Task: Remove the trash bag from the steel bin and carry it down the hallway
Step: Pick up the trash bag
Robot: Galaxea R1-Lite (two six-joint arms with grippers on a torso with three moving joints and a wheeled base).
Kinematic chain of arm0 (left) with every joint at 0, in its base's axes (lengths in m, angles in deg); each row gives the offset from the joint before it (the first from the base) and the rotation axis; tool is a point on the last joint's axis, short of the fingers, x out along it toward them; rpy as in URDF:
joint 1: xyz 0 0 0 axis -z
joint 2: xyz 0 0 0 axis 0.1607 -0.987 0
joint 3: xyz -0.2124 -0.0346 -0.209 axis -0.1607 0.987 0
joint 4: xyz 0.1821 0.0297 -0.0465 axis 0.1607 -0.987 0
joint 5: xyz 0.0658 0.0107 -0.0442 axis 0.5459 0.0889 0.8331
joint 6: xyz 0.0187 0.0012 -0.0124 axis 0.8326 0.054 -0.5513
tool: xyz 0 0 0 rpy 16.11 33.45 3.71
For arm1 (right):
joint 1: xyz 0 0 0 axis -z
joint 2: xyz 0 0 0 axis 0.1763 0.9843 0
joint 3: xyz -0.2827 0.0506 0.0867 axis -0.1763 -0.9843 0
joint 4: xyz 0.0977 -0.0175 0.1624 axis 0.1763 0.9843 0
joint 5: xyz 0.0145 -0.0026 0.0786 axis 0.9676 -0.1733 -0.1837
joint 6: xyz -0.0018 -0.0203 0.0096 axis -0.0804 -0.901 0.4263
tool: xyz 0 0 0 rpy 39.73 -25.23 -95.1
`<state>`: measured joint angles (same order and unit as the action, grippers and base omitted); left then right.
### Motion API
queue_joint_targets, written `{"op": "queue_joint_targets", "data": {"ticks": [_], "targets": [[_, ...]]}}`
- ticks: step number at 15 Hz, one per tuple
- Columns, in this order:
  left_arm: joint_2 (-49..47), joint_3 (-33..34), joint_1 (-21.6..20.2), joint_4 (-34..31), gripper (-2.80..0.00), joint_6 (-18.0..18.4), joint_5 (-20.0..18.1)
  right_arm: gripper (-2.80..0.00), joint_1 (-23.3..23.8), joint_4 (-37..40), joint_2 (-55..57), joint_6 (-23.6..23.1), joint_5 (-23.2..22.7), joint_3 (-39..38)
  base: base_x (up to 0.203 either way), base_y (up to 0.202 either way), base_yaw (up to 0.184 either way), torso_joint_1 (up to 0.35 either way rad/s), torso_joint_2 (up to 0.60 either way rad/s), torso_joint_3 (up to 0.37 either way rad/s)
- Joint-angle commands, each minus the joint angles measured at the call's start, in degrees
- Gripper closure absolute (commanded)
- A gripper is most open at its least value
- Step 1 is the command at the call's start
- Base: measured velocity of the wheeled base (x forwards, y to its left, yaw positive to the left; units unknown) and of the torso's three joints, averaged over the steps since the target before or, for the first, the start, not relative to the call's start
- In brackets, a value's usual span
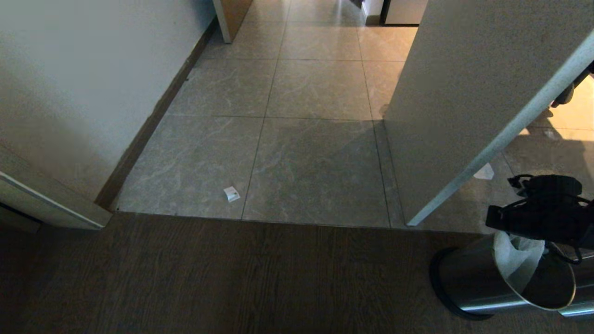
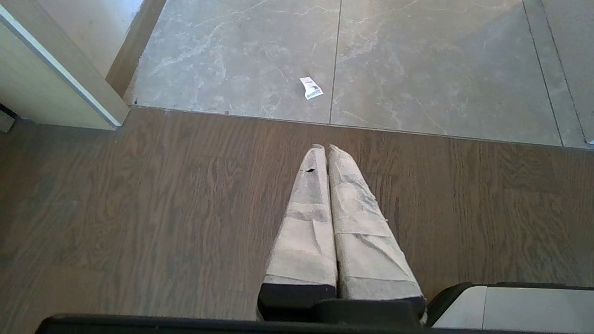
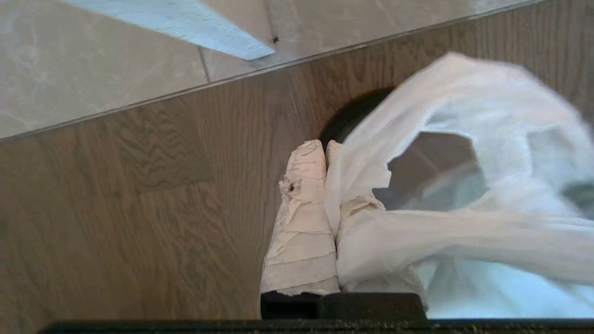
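Floor: dark wood-grain boards run across the near part of the head view and meet grey marbled tiles along a straight seam.
Walls: a cream wall with brown skirting borders the tiles on the robot's left; a pale speckled panel slants down to the seam on the right.
Paper scrap: a small white slip lies on the tiles just beyond the seam, well apart from the bin.
Steel bin: the shiny steel bin with a black base stands upright on the wood floor at the near right corner of the head view, its open mouth turned toward the camera.
Trash bag: the thin white trash bag is bunched at the bin's rim on the far side of the mouth, partly raised out of it; its opening gapes in the right wrist view.
Right tool: the right tool, its fingers wrapped in pale tape, is clenched on a fold of the trash bag's edge, directly above the bin's rim.
Left tool: the left tool hangs over bare wood floor short of the seam, taped fingers pressed together and grasping nothing.
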<state>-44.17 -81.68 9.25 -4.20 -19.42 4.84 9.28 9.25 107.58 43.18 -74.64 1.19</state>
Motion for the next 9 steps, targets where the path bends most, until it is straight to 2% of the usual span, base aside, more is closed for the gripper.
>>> {"op": "queue_joint_targets", "data": {"ticks": [1, 7, 9], "targets": [[0.00, 0.00, 0.00, 0.00, 0.00, -0.02, 0.04, 0.00, -0.01, 1.21, -6.86, -0.01, -0.25, -2.34, 0.000, 0.000, 0.000, 0.000, 0.00, 0.000], [0.00, 0.00, 0.00, 0.00, 0.00, -0.02, 0.02, 0.00, 1.02, 19.02, -28.57, -0.37, -1.02, -7.98, 0.000, 0.000, 0.000, 0.000, 0.00, 0.000], [0.00, 0.00, 0.00, 0.00, 0.00, -0.02, 0.04, 0.00, 1.66, 21.48, -33.72, -1.03, -0.75, -9.59, 0.000, 0.000, 0.000, 0.000, 0.00, 0.000]]}}
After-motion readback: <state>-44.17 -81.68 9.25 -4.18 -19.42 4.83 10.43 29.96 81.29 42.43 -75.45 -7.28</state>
